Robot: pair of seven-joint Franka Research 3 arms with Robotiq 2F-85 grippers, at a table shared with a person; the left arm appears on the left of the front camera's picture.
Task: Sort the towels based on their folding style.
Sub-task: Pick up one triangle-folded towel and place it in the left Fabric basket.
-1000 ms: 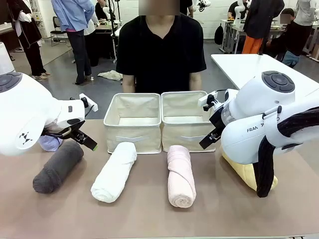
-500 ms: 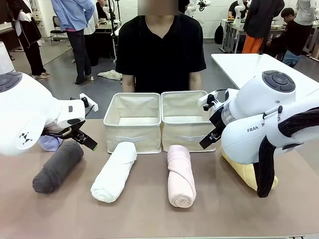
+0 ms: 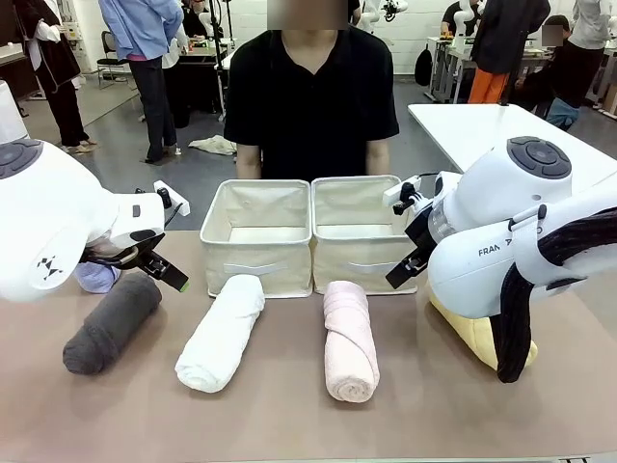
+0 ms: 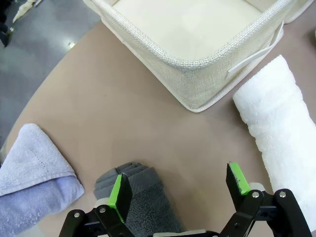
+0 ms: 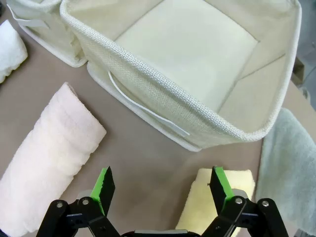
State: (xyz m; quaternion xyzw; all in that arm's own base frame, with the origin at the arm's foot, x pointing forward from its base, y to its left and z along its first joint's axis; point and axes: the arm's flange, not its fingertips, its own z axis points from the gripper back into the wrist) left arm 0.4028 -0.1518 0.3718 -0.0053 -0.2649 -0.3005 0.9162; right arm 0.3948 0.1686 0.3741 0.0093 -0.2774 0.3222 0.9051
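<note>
Left end effector (image 4: 180, 186) wide, empty, bottom-centre, grey roll (image 4: 148, 197) off-centre: straddle roll's middle before closing. Right end effector (image 5: 160, 186) likewise wide.

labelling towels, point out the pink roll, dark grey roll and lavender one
pink roll (image 3: 349, 340), front view, its middle
dark grey roll (image 3: 114, 323), front view, its middle
lavender towel (image 4: 29, 163), left wrist view, top layer

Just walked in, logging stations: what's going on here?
Nothing is held yet. Both baskets sit empty before a person. The left gripper hangs open over the dark grey roll, the right gripper open over the yellow roll. The white roll and pink roll lie in front of the baskets, the lavender towel and grey-green towel off to the sides.
</note>
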